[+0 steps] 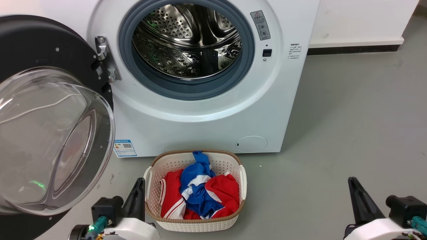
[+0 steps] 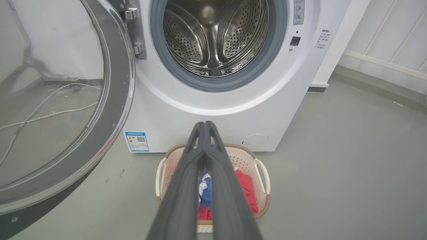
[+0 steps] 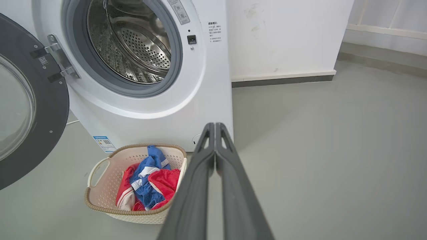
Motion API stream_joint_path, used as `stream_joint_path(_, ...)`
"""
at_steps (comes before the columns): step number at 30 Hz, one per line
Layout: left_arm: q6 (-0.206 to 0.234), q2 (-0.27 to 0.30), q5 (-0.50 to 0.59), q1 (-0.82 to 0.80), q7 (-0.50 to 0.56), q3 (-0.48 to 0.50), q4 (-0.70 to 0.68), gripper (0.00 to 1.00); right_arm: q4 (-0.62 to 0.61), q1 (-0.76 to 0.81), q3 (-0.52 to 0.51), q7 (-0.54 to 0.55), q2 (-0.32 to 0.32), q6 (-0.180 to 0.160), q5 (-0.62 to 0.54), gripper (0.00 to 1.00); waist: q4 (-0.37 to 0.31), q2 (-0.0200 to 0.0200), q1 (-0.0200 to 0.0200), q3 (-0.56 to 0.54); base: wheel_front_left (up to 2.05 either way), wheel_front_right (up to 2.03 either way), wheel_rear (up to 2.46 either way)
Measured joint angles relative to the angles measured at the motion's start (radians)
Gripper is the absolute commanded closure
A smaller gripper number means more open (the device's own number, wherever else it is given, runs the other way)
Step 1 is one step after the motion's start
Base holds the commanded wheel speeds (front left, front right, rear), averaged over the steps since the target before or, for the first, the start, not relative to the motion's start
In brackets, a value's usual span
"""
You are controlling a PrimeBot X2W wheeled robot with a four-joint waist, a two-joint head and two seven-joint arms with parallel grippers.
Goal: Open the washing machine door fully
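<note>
The washing machine door is seen swung wide open, up and left of the left gripper, clear of it. The jaws of the left gripper and the right gripper are pressed together on nothing. A laundry basket of clothes is set between them.
</note>
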Motion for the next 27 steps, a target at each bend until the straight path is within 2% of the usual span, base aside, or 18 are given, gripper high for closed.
stream_joint_path(27,-0.115,-0.063,-0.407,-0.025,0.079,0.135,0.053,1.00,0.088,-0.061,-0.016,0.039,0.000,0.000,0.492,1.00,0.016,0.0000,0.0001,0.006,0.00,0.00,0.00)
